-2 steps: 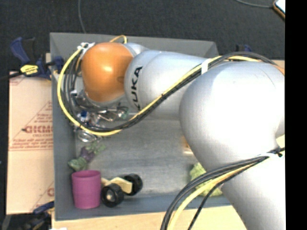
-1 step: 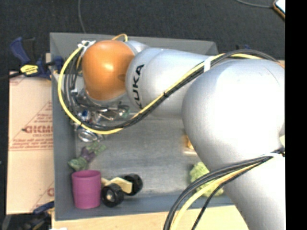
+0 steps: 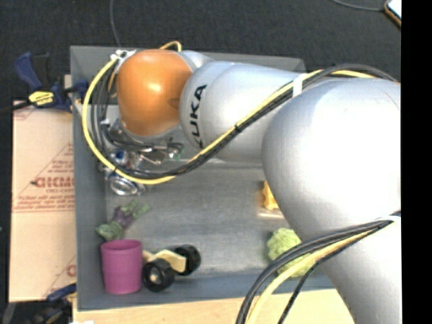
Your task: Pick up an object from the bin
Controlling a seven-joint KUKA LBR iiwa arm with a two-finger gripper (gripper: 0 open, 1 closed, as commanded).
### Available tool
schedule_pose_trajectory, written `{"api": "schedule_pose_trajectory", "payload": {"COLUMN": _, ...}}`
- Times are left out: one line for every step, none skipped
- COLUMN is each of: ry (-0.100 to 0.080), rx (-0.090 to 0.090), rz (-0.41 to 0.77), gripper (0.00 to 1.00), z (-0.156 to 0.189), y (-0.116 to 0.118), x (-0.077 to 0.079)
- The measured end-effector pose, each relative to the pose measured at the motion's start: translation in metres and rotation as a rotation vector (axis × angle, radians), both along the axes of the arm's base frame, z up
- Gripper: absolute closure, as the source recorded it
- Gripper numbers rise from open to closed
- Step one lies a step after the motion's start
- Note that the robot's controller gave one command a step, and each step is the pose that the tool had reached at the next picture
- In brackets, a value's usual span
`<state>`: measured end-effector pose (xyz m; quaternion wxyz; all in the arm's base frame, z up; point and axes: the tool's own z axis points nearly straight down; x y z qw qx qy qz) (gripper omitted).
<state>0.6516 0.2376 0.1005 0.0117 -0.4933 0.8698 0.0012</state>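
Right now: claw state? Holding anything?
Claw: cannot be told; it sits in the upper-left part of the bin, beneath the arm's orange cover.

Bright light from above puts glare on the arm [image 3: 317, 127].

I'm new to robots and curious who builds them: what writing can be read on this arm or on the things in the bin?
"KUKA": black letters running along the silver arm, next to its orange cover.
Nothing else: no readable writing on the pink cup, on the black-wheeled toy or on the bare floor of the bin.
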Motion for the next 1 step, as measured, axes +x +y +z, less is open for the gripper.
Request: {"api": "schedule_pose_trajectory", "payload": {"ry": 0.008, "rx": -0.003, "rz": 0.000, "gripper": 1.00, "z": 0.0413, "y": -0.0006, "x": -0.0018}}
